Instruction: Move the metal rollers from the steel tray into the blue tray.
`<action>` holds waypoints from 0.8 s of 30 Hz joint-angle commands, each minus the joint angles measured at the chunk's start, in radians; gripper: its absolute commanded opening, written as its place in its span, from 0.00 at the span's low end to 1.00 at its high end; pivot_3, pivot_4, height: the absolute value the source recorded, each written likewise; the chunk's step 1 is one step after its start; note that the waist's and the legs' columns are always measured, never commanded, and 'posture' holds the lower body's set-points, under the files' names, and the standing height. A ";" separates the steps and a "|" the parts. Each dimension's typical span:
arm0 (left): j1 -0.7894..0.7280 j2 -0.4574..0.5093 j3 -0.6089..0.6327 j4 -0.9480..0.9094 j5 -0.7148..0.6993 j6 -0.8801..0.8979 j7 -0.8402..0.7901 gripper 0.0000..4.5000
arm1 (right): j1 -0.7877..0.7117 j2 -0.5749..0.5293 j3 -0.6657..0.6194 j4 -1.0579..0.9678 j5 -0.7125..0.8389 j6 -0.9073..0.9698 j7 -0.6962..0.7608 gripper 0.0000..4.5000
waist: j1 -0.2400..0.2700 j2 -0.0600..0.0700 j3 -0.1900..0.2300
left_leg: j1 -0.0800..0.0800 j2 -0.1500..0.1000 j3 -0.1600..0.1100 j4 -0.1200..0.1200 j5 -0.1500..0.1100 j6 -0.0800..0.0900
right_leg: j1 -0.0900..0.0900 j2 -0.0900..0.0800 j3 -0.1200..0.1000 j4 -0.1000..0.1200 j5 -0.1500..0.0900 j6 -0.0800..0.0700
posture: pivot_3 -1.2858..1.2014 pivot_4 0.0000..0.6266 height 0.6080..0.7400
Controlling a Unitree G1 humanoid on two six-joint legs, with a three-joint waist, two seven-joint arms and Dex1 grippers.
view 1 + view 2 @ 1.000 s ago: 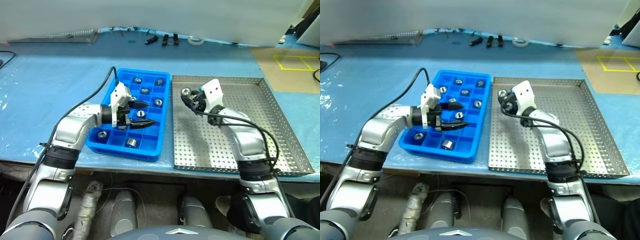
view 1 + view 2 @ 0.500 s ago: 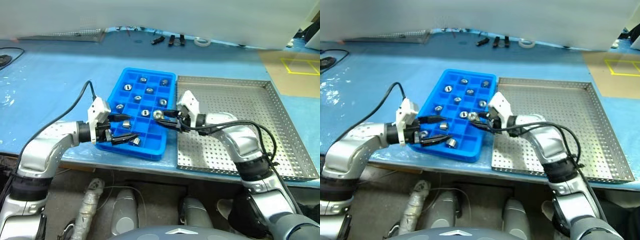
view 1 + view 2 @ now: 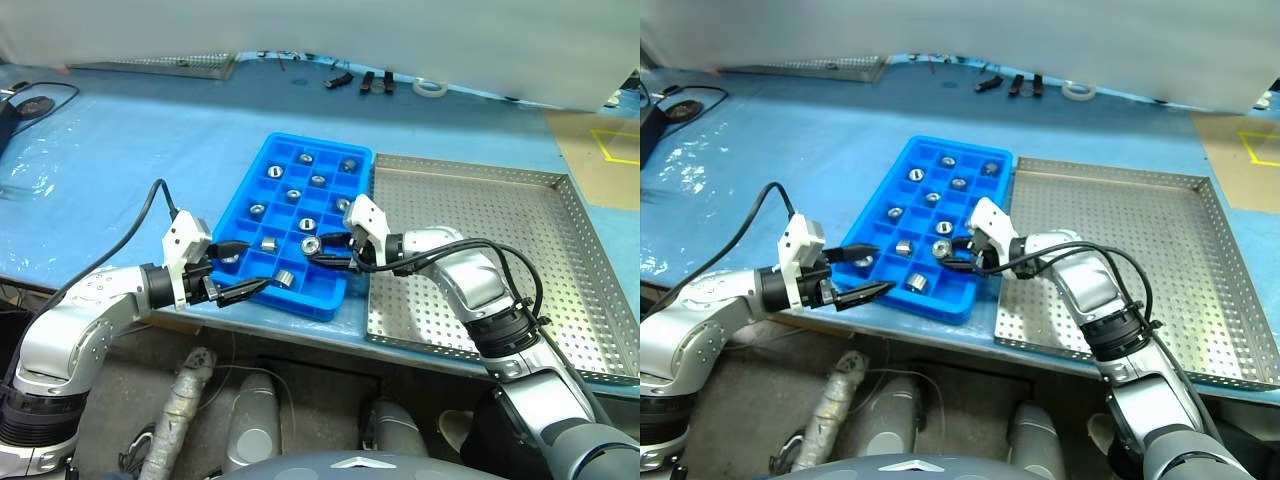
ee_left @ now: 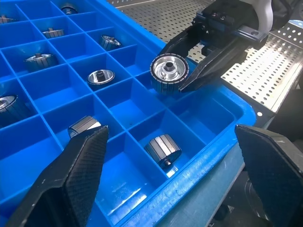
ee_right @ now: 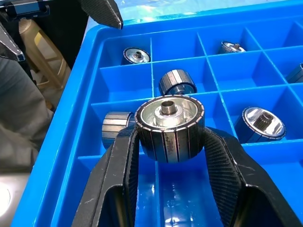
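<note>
The blue tray point(image 3: 262, 185) lies left of the steel tray point(image 3: 520, 215), and several of its square compartments hold metal rollers point(image 3: 268, 242). My right gripper point(image 3: 322, 252) reaches in from the steel tray's side and is shut on one roller point(image 5: 169, 124). It holds that roller just above the blue tray's near right compartments. The left wrist view shows this held roller point(image 4: 168, 72) between the black fingers point(image 4: 215, 71). My left gripper point(image 3: 240, 268) is open with nothing between its fingers, at the blue tray's near left corner.
A white tape roll point(image 3: 431, 88) and black tools point(image 3: 375, 80) lie at the back of the blue-covered table. A grey mesh tray point(image 3: 160, 65) sits at the back left. The table's front edge runs just below both trays.
The camera has shifted. My right gripper carried the roller from over the steel tray's left edge to above the blue tray. My left gripper drew back from over the tray to its near corner.
</note>
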 commanded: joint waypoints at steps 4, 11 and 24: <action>-0.033 0.003 -0.022 0.033 0.007 -0.057 -0.016 1.00 | 0.002 -0.009 -0.033 -0.050 -0.002 -0.015 -0.023 0.46 | 0.000 0.000 0.000 | 0.000 0.000 0.000 0.000 0.000 0.000 | 0.000 0.000 0.000 0.000 0.000 0.000 | 0.61 0.24 1.00; -0.084 0.006 -0.050 0.081 0.010 -0.075 -0.037 1.00 | 0.032 -0.034 -0.072 -0.110 0.010 0.007 -0.046 0.98 | -0.001 0.000 0.000 | 0.000 0.000 0.000 0.000 0.000 -0.001 | 0.000 0.000 0.000 0.000 0.000 0.000 | 0.59 0.24 1.00; -0.228 -0.018 -0.131 0.204 0.036 -0.101 -0.095 1.00 | 0.072 -0.088 -0.219 -0.216 0.059 0.051 -0.118 0.99 | -0.026 0.000 0.000 | 0.000 0.000 0.000 0.002 0.001 -0.001 | 0.000 0.000 0.000 0.002 0.000 0.000 | 0.53 0.24 1.00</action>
